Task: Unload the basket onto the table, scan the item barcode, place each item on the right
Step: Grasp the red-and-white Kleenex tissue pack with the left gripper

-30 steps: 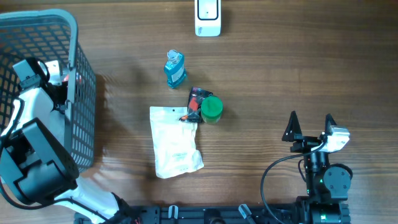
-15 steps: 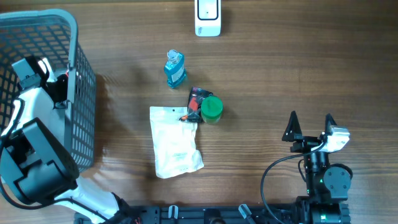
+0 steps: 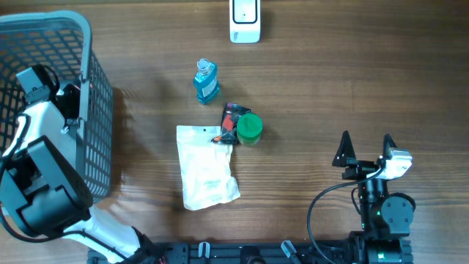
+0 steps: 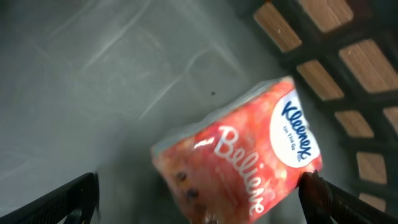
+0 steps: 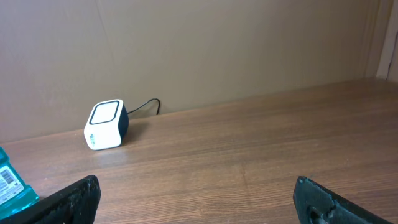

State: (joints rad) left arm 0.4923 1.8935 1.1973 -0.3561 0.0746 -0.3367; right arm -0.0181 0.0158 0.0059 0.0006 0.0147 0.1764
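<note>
**Left arm deep in the basket, tissue pack lying loose below it**

Over on the left, the arm reaches up along the counter's point(image 3: 330, 73) edge and has its wrist dipped inside the grey mesh basket point(image 3: 88, 44). The left pincer point(image 4: 199, 198) points down at the basket floor with its fingers spread wide. It is pinching nothing.

The tissue pack point(image 4: 239, 165) lies flat on that floor between the two fingertips. In the wrist view its long axis runs on a slant from lower left to upper right. The Kleenex oval sits at the upper-right end, the one nearest the mesh wall. That end comes very close to one fingertip (touching or not, I can't tell).

The right arm sits folded at the near right corner, and the right pincer point(image 3: 366, 137) is spread and empty, aimed across the counter. The white scanner point(image 3: 245, 18) stands at the far edge, well apart from the basket.
</note>
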